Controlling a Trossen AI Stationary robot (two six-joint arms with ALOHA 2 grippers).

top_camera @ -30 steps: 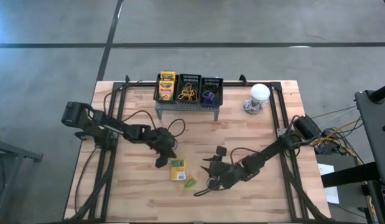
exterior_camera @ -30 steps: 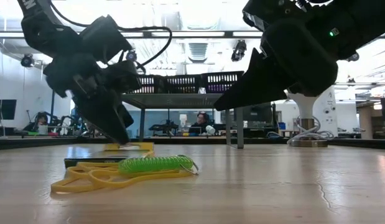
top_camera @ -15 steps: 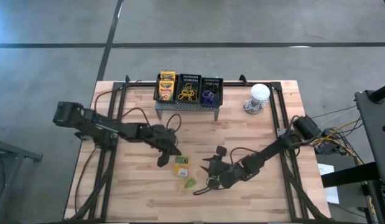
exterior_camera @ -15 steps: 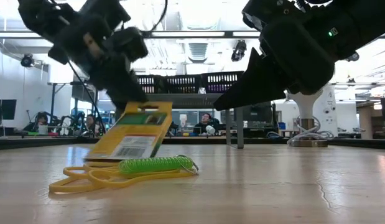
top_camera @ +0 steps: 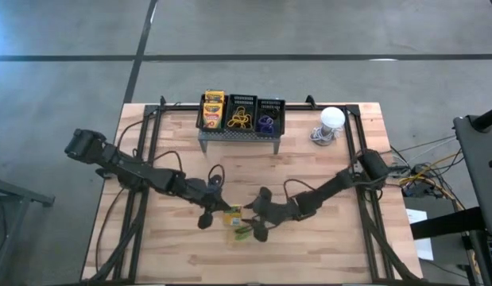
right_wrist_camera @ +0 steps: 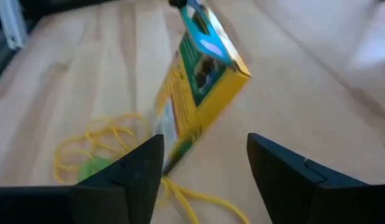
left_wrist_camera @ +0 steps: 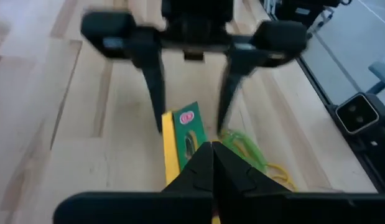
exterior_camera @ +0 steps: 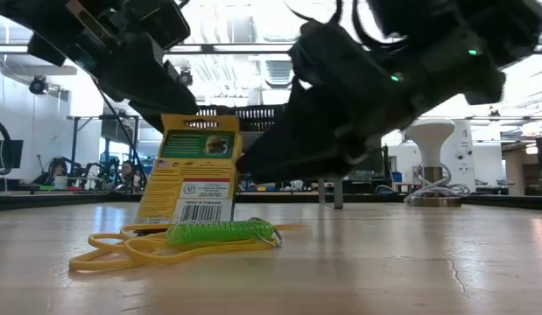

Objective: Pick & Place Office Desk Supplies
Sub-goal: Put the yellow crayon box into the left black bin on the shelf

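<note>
A yellow-and-green crayon box (exterior_camera: 190, 179) stands almost upright at the table's near middle (top_camera: 232, 214), with my left gripper (top_camera: 222, 208) shut on it. Beside its foot lie a green coiled band (exterior_camera: 220, 232) and a yellow band loop (exterior_camera: 122, 249). My right gripper (right_wrist_camera: 204, 162) is open and faces the box (right_wrist_camera: 201, 81) from the table's right. Its fingers stand close to the box's sides; I cannot tell whether they touch it. Three black mesh baskets (top_camera: 240, 115) sit on a grey stand at the far edge. My left gripper pinches the crayon box's top end (exterior_camera: 200, 118) between its two fingers (left_wrist_camera: 211, 163). It comes from the table's left, slanting down. The box stands nearly upright below the fingers, its bottom end (exterior_camera: 179, 219) down at the table by the bands.
The far baskets hold crayon boxes (top_camera: 213, 110), yellow bands (top_camera: 240, 119) and purple bands (top_camera: 267, 121). A white dome (top_camera: 331, 119) stands at the far right. Black frame rails run along both sides of the table (top_camera: 190, 159). People sit in the room beyond.
My left gripper has risen, holding the crayon box's end. The box has tipped from lying flat to standing almost upright, its lower end staying down. My right gripper has moved left toward the box and sunk a little.
</note>
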